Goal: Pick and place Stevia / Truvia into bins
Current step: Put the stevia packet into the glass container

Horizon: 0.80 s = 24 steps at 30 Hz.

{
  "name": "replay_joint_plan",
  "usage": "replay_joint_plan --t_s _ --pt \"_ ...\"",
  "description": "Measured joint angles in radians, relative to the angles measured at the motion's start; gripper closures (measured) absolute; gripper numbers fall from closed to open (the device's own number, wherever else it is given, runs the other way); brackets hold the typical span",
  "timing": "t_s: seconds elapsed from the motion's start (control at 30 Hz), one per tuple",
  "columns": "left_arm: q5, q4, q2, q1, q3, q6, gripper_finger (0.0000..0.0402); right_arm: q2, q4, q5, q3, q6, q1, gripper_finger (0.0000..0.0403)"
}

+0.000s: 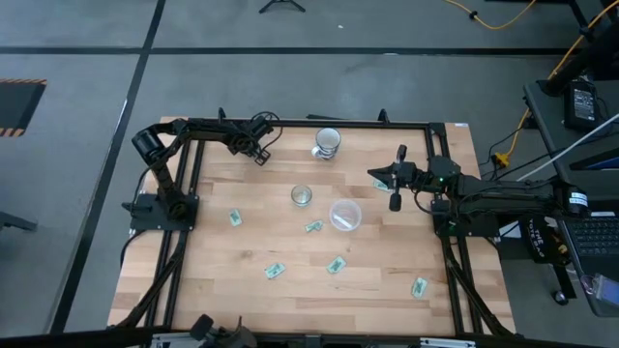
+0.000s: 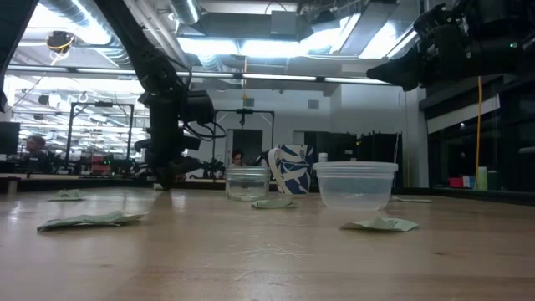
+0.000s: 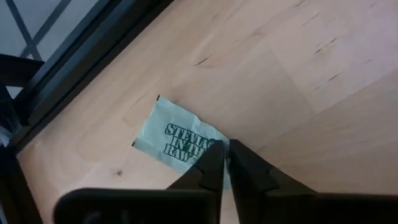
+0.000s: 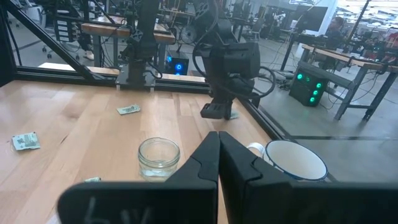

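Light green Stevia packets lie flat on the wooden table: one (image 1: 235, 218) left of the clear glass (image 1: 302, 196), one (image 1: 312, 227) beside the white plastic cup (image 1: 345, 215), others (image 1: 276, 271) (image 1: 336, 264) (image 1: 419, 286) nearer. My left gripper (image 1: 259, 152) is down at the table's far left, shut on another packet (image 3: 177, 135). My right gripper (image 1: 379, 181) hangs shut and holding nothing above the table, right of the two cups. My left gripper pinches the Stevia packet by one short end (image 3: 214, 148) between its two fingertips (image 3: 211, 163), coming from above and pointing down. The rest of the packet lies flat on the wood, its printed face up.
A whitish cup with blue bands (image 1: 327, 142) stands at the far edge behind the glass. A black frame rail (image 1: 319, 123) runs along the far edge, close to my left gripper. Bare wood lies between the packets in the table's near half.
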Motion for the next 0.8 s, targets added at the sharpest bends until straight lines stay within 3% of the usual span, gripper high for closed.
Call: replay_joint_plan --t_s 0.37,0.8 --pt "0.041 -0.025 -0.043 -0.017 -0.006 0.085 0.0399 0.000 0.000 0.000 0.000 0.000 0.000 0.0398" --pt "0.088 -0.040 -0.285 -0.067 -0.004 0.149 0.0399 0.000 -0.001 0.000 0.000 -0.004 0.000 0.0398"
